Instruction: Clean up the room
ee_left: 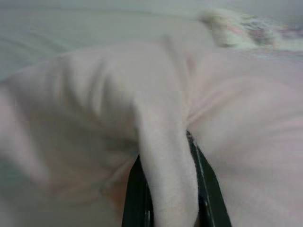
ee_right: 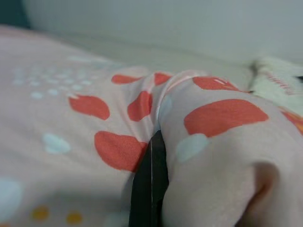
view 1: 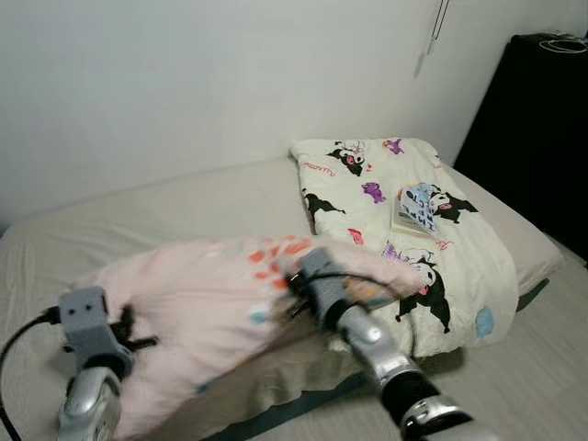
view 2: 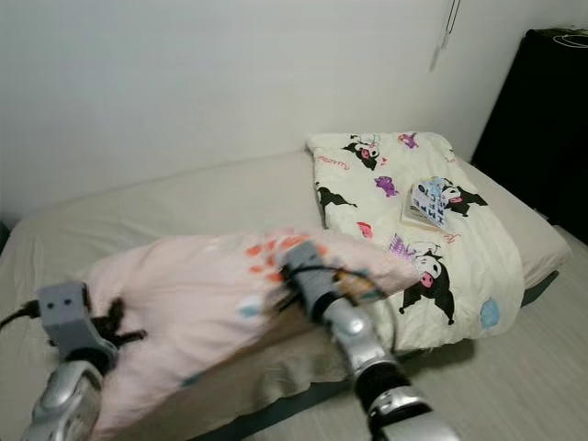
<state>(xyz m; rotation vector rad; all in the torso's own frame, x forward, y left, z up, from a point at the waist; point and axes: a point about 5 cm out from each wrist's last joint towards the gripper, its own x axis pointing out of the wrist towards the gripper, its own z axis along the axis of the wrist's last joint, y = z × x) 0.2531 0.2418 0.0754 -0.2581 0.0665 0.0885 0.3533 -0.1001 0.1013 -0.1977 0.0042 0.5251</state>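
Pinching a fold of the pink blanket (ee_left: 165, 156), the left gripper (ee_left: 168, 208) is seen at the near left of the bed, its black fingers (ee_left: 135, 198) pressed against either side of the cloth. The right gripper (ee_right: 151, 189) is closed on the blanket's other end, where red and pale blue spots are printed, and only a thin edge of a finger (ee_right: 152, 179) is left visible among the folds. Between the two arms the blanket (view 1: 202, 303) is held bunched over the near edge of the bed (view 1: 165, 211), covering much of the beige sheet there. A black cable (view 1: 14, 349) is looped beside the left wrist. Beyond the right arm (view 1: 367, 335), a cream quilt (view 1: 404, 220) with cartoon prints is spread over the right half of the bed and hangs down its near side, just beside the blanket's spotted end. A small book (view 1: 418, 209) is laid on the quilt, well apart from both grippers. Further off, a black cabinet (view 1: 537, 129) stands at the far right against the white wall (view 1: 184, 83), with a cord (view 1: 432, 37) hung down the wall near it.
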